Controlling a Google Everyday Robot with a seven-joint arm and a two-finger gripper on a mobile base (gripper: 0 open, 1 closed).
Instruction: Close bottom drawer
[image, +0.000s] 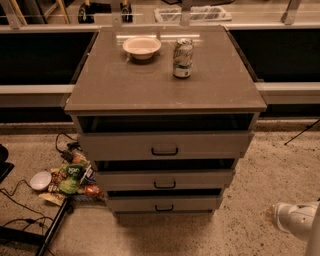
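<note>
The bottom drawer (164, 203) is the lowest and narrowest of the three grey-beige drawers of the cabinet (165, 85). It has a small black handle (164, 208). It stands slightly pulled out, with a dark gap above its front. My gripper (294, 220) shows only as a white rounded part at the bottom right edge. It is low over the floor, well to the right of the bottom drawer and apart from it.
The middle drawer (165, 179) and top drawer (165, 145) also stand slightly out. A bowl (142, 47) and a can (183, 58) sit on the cabinet top. Snack bags (72, 180), a white disc (40, 180) and cables (20, 220) lie on the floor at left.
</note>
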